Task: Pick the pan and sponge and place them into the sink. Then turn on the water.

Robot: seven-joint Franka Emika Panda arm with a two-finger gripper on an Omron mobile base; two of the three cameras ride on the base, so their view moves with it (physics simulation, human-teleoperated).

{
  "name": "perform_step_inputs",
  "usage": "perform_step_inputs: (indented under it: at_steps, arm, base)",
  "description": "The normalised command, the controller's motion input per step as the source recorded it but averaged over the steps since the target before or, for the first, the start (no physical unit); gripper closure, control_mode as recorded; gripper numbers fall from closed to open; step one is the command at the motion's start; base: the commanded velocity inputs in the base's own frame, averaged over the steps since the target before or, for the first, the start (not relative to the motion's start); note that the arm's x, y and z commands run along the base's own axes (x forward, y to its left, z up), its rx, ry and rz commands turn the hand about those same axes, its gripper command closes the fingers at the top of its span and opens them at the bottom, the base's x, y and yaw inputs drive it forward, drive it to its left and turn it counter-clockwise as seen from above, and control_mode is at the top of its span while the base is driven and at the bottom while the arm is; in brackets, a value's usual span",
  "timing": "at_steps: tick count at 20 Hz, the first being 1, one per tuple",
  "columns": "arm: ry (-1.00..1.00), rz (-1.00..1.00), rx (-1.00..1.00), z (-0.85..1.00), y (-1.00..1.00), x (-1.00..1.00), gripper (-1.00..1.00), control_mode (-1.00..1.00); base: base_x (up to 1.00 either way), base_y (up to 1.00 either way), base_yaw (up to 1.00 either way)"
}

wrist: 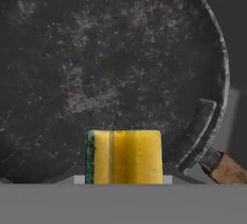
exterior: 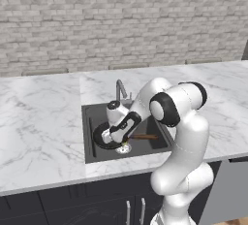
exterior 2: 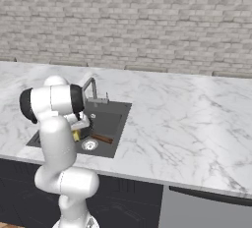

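Now pan (exterior: 104, 136) handle (exterior: 144, 136) rightward

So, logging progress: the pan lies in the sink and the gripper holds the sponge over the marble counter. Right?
Not quite. The gripper holds the sponge over the pan, inside the sink, not over the counter. The hand view shows it.

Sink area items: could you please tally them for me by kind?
Pan: 1
Sponge: 1
Faucet: 1
Drain: 1
Total: 4
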Motion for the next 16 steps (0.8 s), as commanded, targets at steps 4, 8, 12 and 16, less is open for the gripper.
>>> perform_step_inputs:
  at_steps: [4,8,12,16]
  arm:
    - [0.0,0.03,-0.01,-0.52,-0.16,0.14,1.0,-1.0]
    - [0.0,0.01,0.0,-0.07,-0.15,0.05,1.0,-1.0]
    - [-0.04,0.0,0.0,0.13,-0.01,-0.01,-1.0,-1.0]
    - [-0.13,0.0,-0.07,0.71,0.0,-0.13,-1.0,-1.0]
  base:
    - [0.0,0.0,0.0]
    - [0.0,0.0,0.0]
    - [0.0,0.0,0.0]
    - [0.0,0.0,0.0]
